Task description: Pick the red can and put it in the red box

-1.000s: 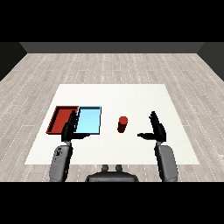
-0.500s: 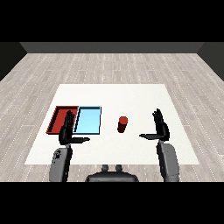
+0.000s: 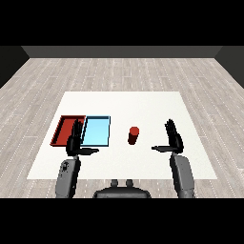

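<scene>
We take the light blue tray [image 3: 96,132] as our landmark and read across from it. Touching its left edge lies the red tray [image 3: 66,129], the two flat on the white table [image 3: 124,105] side by side, both toward the table's left half. The red tray holds nothing that we can see, and neither does the blue one.

Just in front of the seam between the trays, on the side nearer us, our left hand [image 3: 74,143] stands upright with its fingers straight and spread apart and the thumb stuck out to the right — it grips nothing. Its fingertips overlap the right side of the red tray near its far end in the picture; whether they touch it we cannot tell. The grey left forearm [image 3: 68,177] runs down from it toward the lower edge.

To the right of the blue tray, near it but clearly apart from it, the red can [image 3: 133,135] stands upright on the bare table, about level with the tray's near end. No hand touches it.

Farther right still, well apart from the blue tray and with the can between them, our right hand [image 3: 173,140] is raised with straight fingers held apart and the thumb pointing left toward the can — open, holding nothing. The right forearm [image 3: 182,175] comes up from the lower right beneath it.
</scene>
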Motion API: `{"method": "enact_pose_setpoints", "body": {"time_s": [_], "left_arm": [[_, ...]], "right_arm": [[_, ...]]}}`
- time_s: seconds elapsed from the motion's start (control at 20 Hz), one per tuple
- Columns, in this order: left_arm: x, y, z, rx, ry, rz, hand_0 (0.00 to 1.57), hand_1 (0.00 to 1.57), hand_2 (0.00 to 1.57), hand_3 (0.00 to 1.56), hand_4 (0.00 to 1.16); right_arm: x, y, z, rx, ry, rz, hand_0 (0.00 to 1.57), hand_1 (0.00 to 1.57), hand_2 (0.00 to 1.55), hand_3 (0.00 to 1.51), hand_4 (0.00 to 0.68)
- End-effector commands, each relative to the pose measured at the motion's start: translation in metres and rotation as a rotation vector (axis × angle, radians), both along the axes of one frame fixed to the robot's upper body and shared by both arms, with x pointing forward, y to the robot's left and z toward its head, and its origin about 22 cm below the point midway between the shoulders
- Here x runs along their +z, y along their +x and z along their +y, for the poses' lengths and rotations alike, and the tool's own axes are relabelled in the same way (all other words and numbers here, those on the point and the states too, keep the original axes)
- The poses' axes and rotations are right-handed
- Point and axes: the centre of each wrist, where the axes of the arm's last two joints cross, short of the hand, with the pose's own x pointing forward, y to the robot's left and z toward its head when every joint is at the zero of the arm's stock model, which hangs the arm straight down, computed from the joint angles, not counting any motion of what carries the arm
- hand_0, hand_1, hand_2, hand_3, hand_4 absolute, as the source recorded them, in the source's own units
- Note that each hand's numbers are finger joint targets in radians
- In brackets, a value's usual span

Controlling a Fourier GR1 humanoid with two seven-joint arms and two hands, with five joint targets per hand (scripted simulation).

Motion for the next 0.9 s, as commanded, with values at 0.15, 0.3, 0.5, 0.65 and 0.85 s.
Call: {"method": "enact_pose_setpoints", "body": {"time_s": [0.15,0.3,0.5,0.65,0.85], "left_arm": [[-0.007,0.003,-0.017,-0.004,-0.01,-0.01,0.0,0.0,0.0,0.0,0.0],[0.022,-0.001,0.008,0.0,-0.014,-0.036,0.0,0.0,0.0,0.0,0.0],[0.004,-0.016,0.007,0.007,-0.034,-0.037,0.0,0.0,0.0,0.0,0.0],[0.002,-0.001,-0.005,-0.004,-0.02,-0.026,0.0,0.0,0.0,0.0,0.0],[0.011,-0.004,0.002,-0.004,-0.023,-0.022,0.0,0.0,0.0,0.0,0.0]], "right_arm": [[-0.009,0.025,0.01,0.044,0.045,0.043,0.0,0.0,0.0,0.0,0.0],[0.002,0.025,0.04,0.044,0.042,0.069,0.0,0.0,0.0,0.0,0.0],[-0.001,0.039,0.055,0.054,0.073,0.113,0.0,0.0,0.0,0.0,0.0],[-0.015,0.029,0.044,0.087,0.057,0.102,0.0,0.0,0.0,0.0,0.0],[-0.025,0.054,0.071,0.085,0.103,0.131,0.0,0.0,0.0,0.0,0.0]]}}
